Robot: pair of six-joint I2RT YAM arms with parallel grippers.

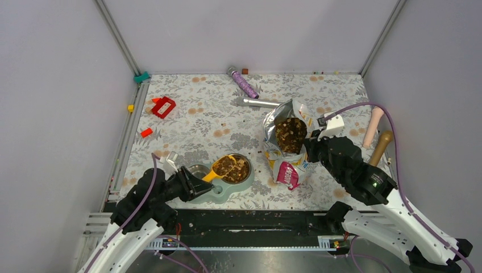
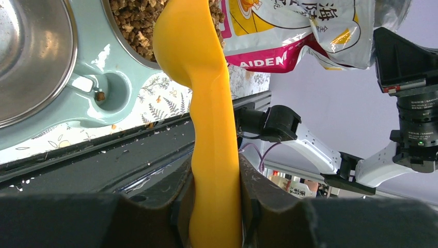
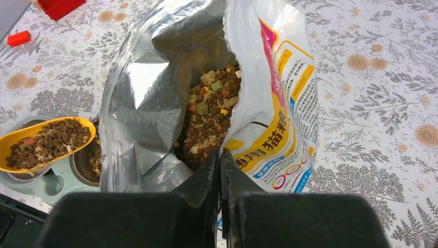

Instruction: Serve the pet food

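Observation:
The pet food (image 1: 290,133) is brown kibble in the open foil bag (image 1: 284,170); it also shows in the right wrist view (image 3: 206,124). More kibble fills the orange scoop (image 1: 223,166) and the feeder's right steel bowl (image 1: 241,169). My left gripper (image 1: 196,185) is shut on the scoop's handle (image 2: 214,170) and holds the loaded scoop (image 3: 46,142) over that bowl. My right gripper (image 1: 311,149) is shut on the bag's rim (image 3: 235,150) and holds the bag open and upright.
The pale green feeder (image 1: 219,193) sits near the front edge, its left bowl (image 1: 197,170) without kibble. A purple tube (image 1: 243,83), a metal cylinder (image 1: 258,102), red blocks (image 1: 163,107) and wooden pieces (image 1: 379,145) lie around the mat.

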